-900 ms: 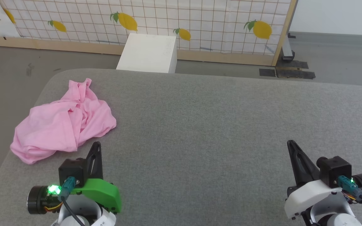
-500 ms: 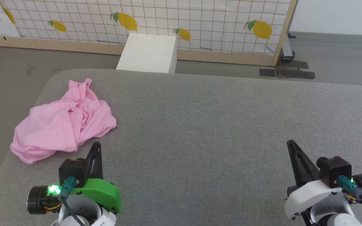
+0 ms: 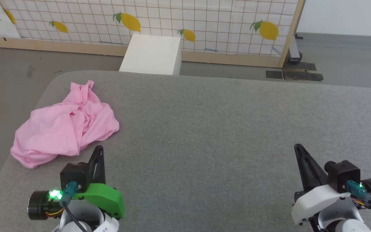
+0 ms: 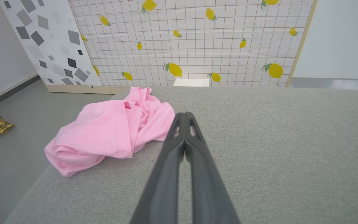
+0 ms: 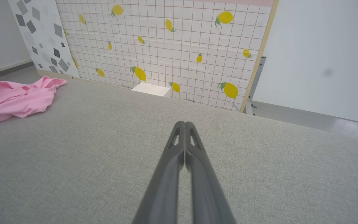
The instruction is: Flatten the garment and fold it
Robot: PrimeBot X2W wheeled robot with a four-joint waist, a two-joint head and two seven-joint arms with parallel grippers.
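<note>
Your left gripper point(image 3: 99, 149) has its two long dark fingers pressed together and holds nothing. Your right gripper point(image 3: 298, 148) is likewise closed and empty. Both are over the grey woven-fabric surface point(image 3: 204, 129). The crumpled, light pink, thin-fabric garment point(image 3: 64, 127) lies just beyond the left gripper, apart from it, near the surface's left edge.

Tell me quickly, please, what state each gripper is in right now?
Left gripper: shut, empty, near the crumpled garment.
Right gripper: shut, empty.
</note>
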